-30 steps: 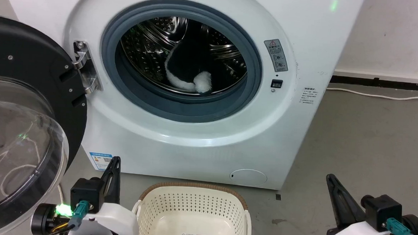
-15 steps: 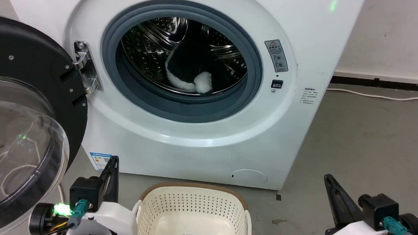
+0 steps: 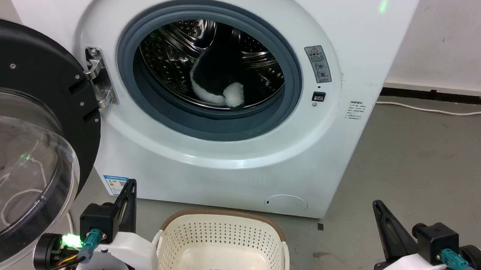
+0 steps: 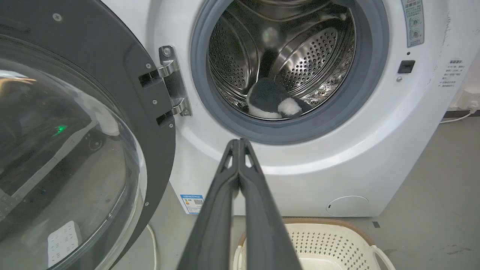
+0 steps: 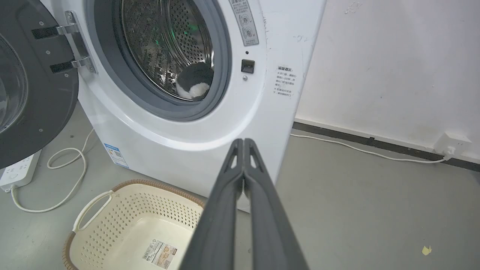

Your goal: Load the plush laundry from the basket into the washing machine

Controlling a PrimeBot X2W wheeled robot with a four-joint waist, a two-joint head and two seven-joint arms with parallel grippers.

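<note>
Up ahead of both grippers, past the grey rubber door ring (image 3: pixel 208 128), you will find the bulky black plush laundry (image 3: pixel 215 79) with its white fuzzy patches. It lies low in the shiny perforated steel drum (image 3: pixel 166 61) of the large white front-loading washing machine (image 3: pixel 222 169). Its long axis runs from a white-tipped end near the front lip back and up into the dark of the drum, so it points away from you rather than across the opening. No part of it that you can see hangs over the ring.

Below, the cream perforated plastic basket (image 3: pixel 223 235) with the brown woven-look rim sits on the grey floor (image 3: pixel 408 160) just before the machine, between your arms. It holds nothing but the label (image 5: pixel 159 253) on its bottom.

Your left gripper (image 4: pixel 239 142) and right gripper (image 5: pixel 243 141) sit low on either side of the basket, well apart from the plush. Each has its two long dark fingers pressed together on nothing.

The loading looks done to me. If a move remains, it is the black-framed clear bubble door (image 3: pixel 30 66), swung wide on your left. Your left gripper is near its lower edge, while the right is well away across the basket, so I would give the push to the left arm. Watch that the white tip is clear of the ring.
</note>
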